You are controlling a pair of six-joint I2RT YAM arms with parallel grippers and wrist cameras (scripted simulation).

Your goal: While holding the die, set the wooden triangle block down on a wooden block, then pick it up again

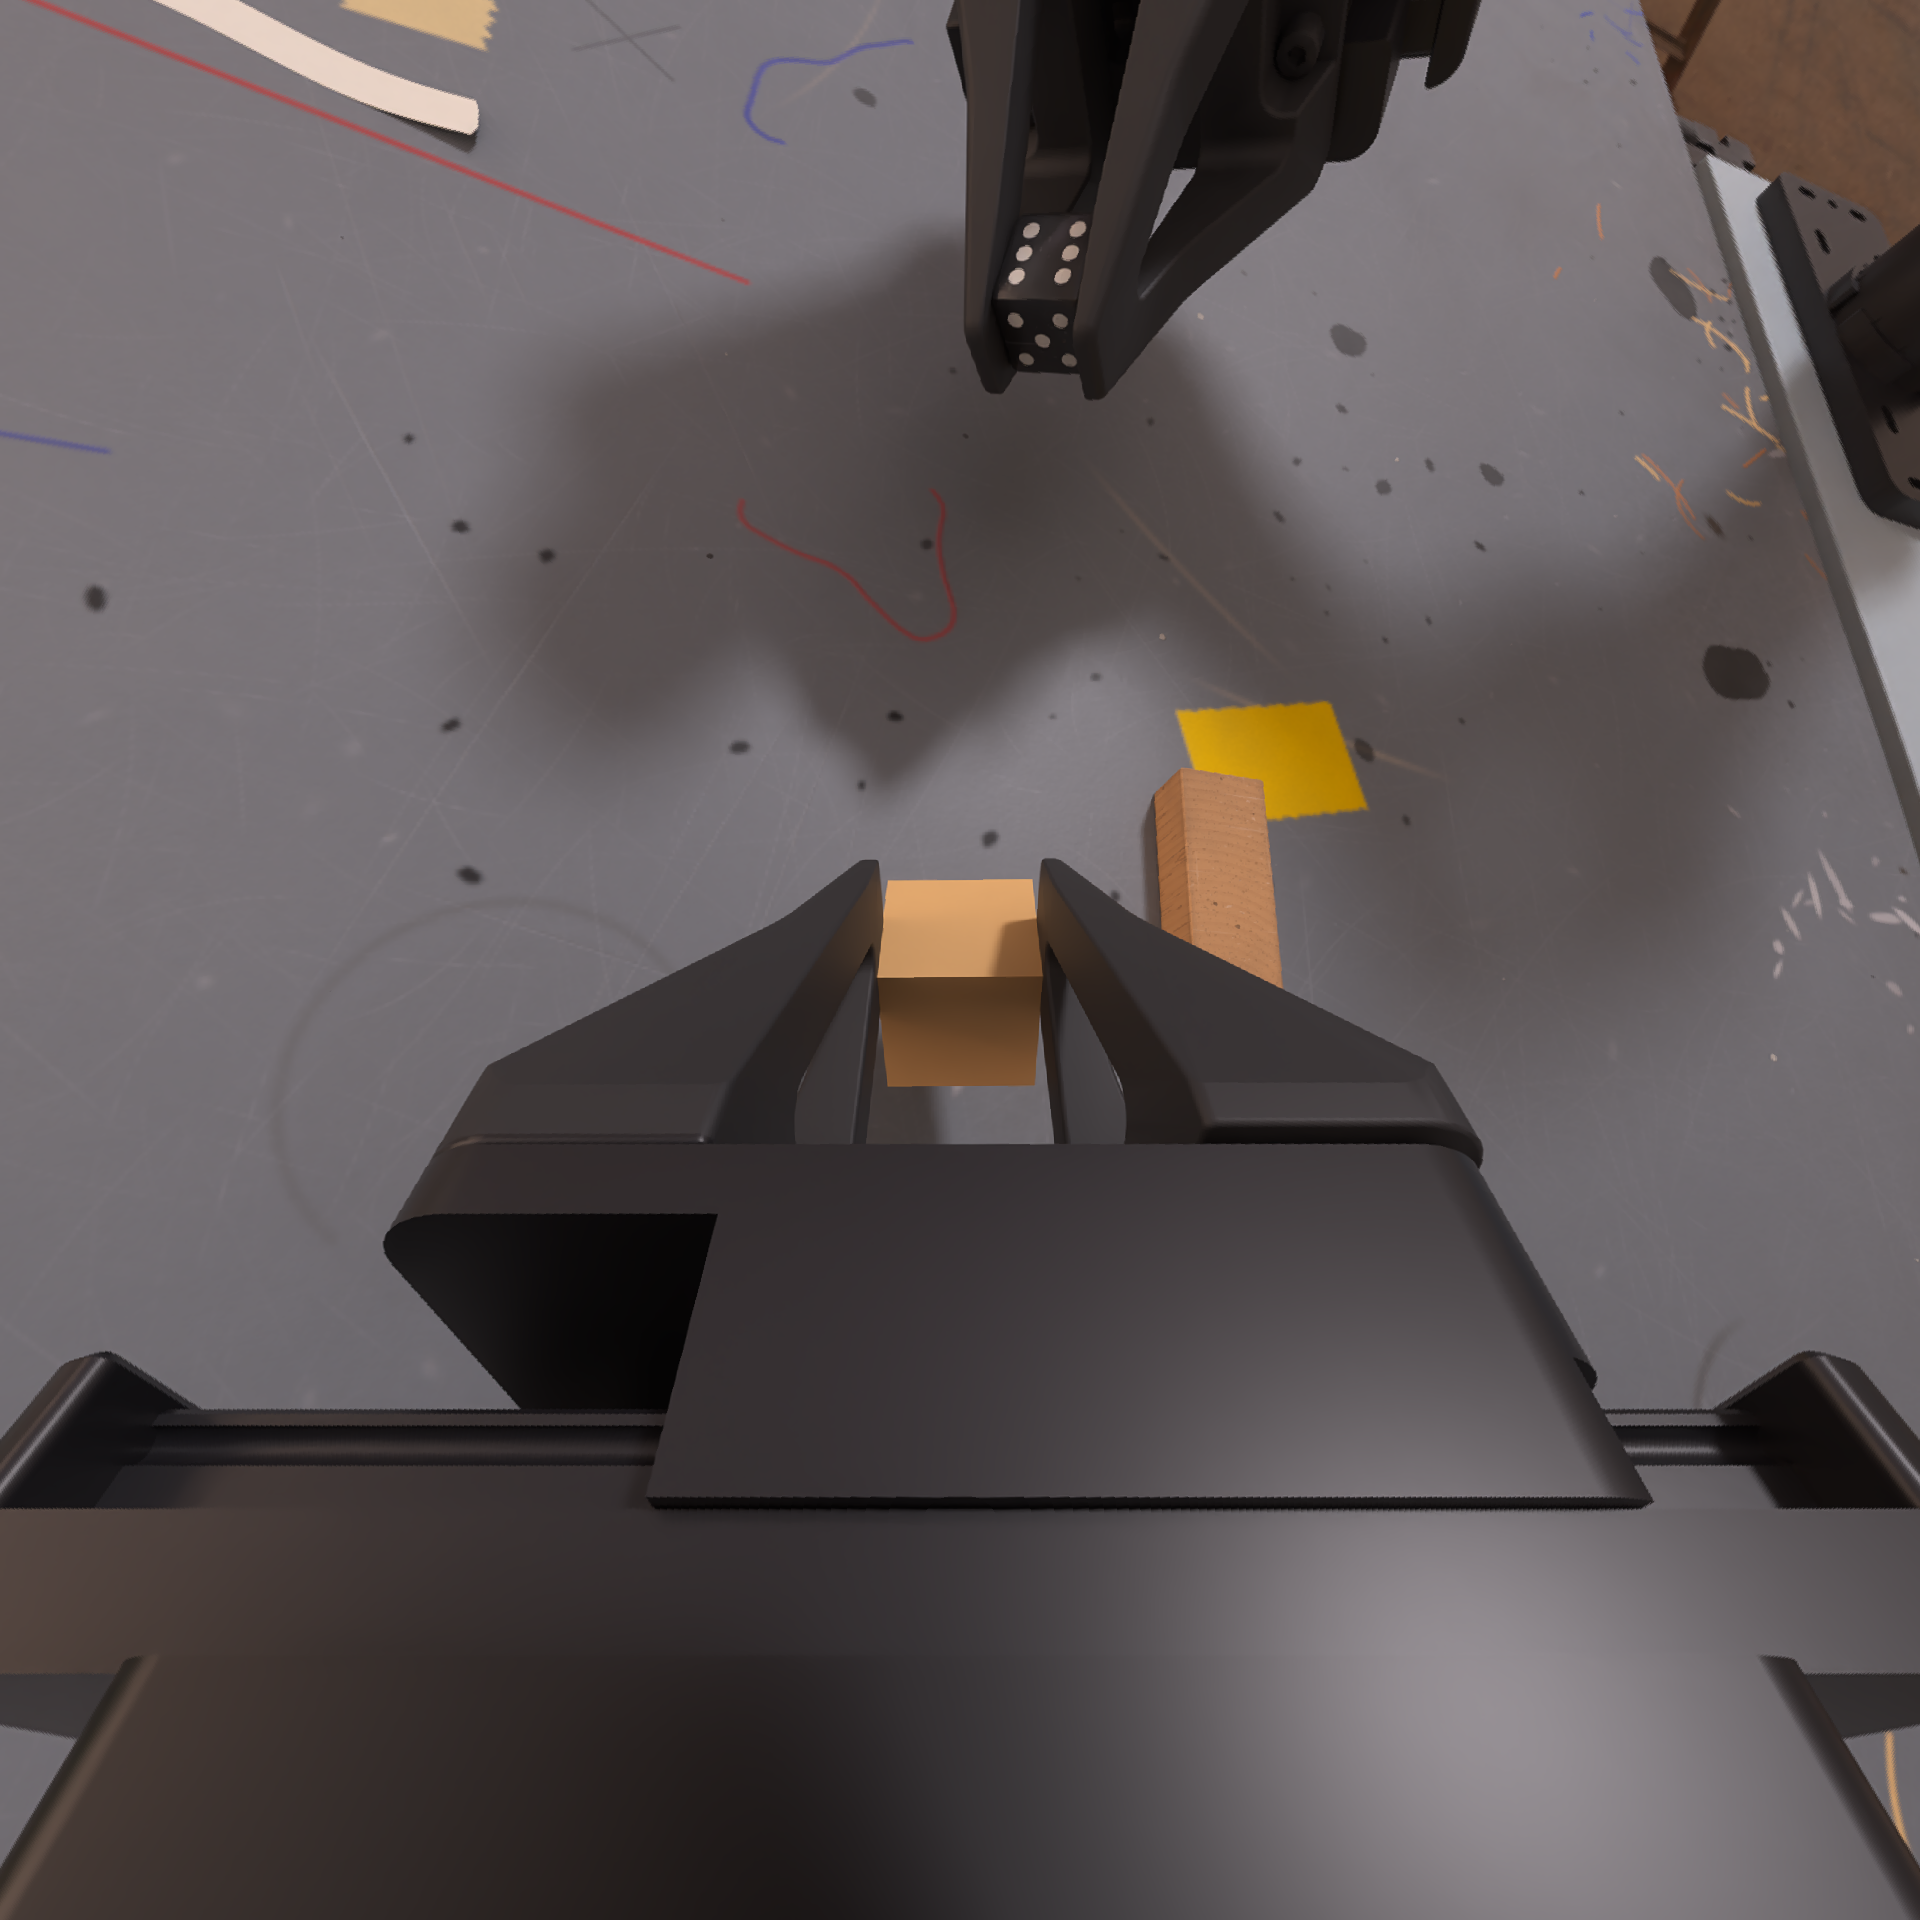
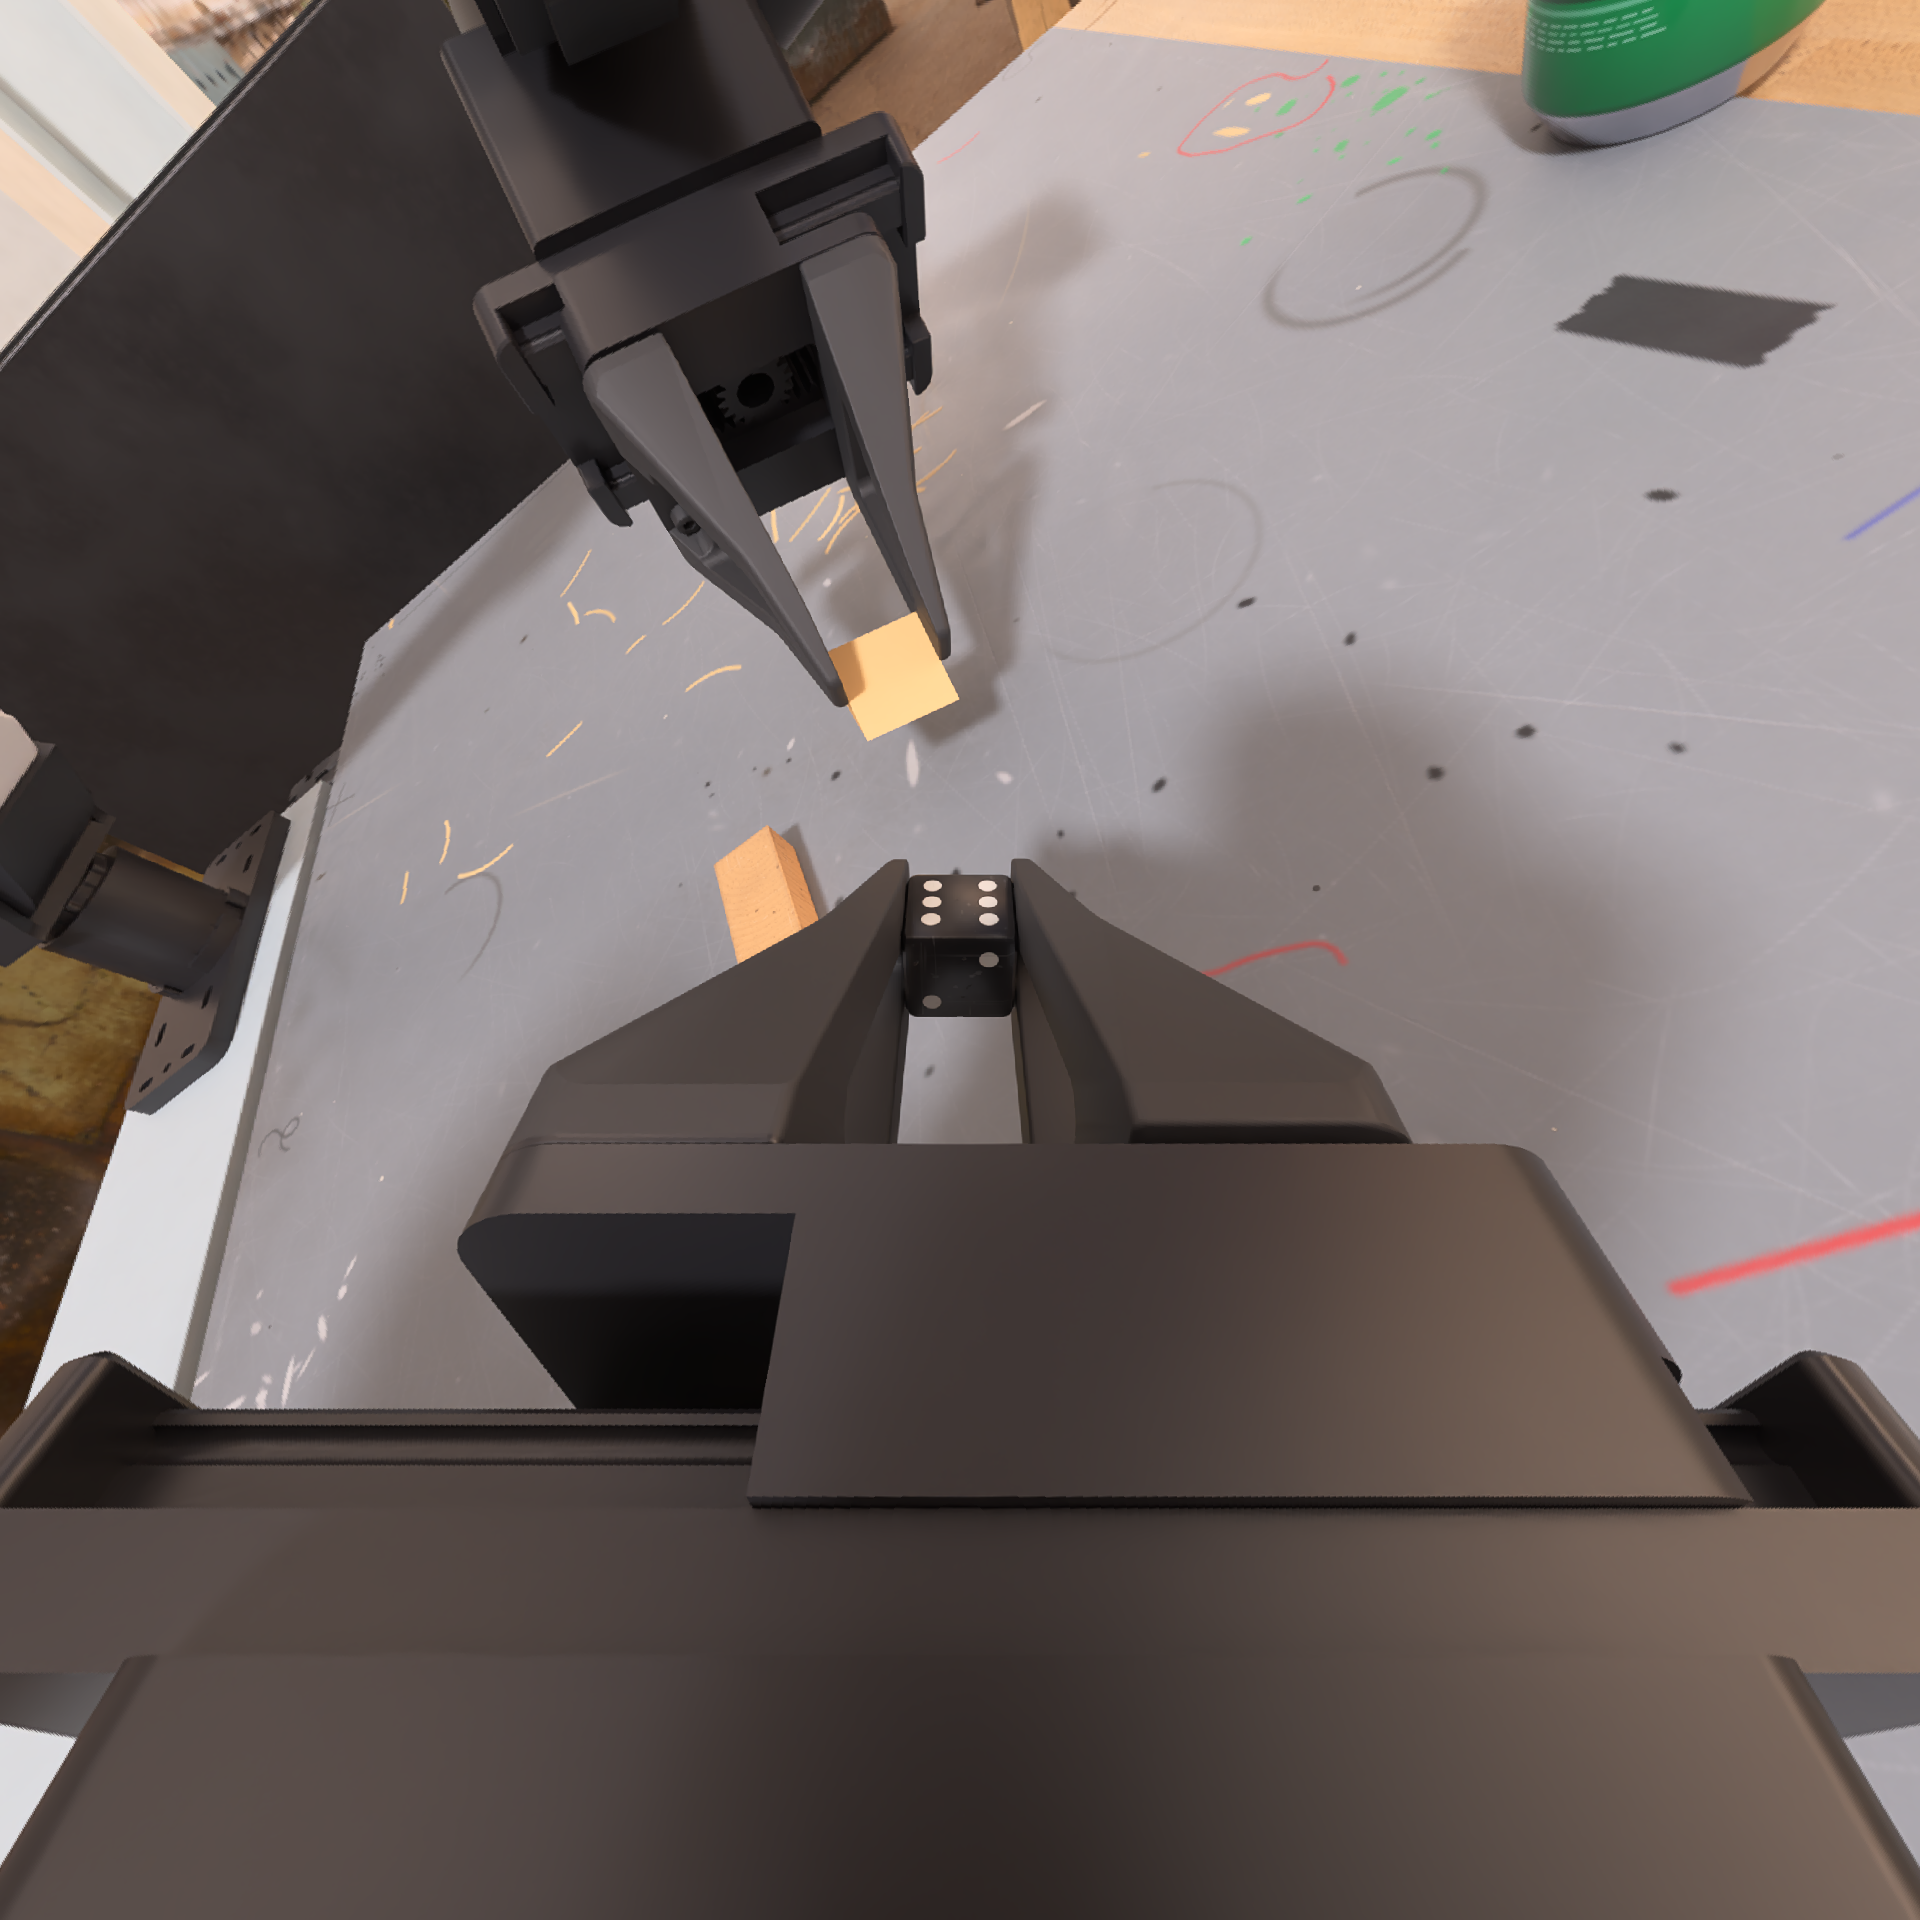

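Note:
My left gripper (image 1: 958, 883) is shut on the light wooden triangle block (image 1: 958, 977) and holds it above the grey table. In the right wrist view the same gripper (image 2: 894, 665) hangs at upper left with the triangle block (image 2: 899, 681) between its tips. A longer wooden block (image 1: 1216, 883) lies flat on the table just right of my left fingers; it also shows in the right wrist view (image 2: 767, 894), partly hidden. My right gripper (image 2: 958, 883) is shut on a black die (image 2: 958, 940) with white pips. It shows in the left wrist view (image 1: 1039, 364) at top, holding the die (image 1: 1042, 291).
A yellow tape patch (image 1: 1273, 753) lies behind the wooden block. A green container (image 2: 1652, 62) stands at the far corner. A dark tape patch (image 2: 1688, 317) and scribbles mark the table (image 1: 416, 623). The table edge (image 1: 1808, 540) and an arm base (image 1: 1860, 343) are at right.

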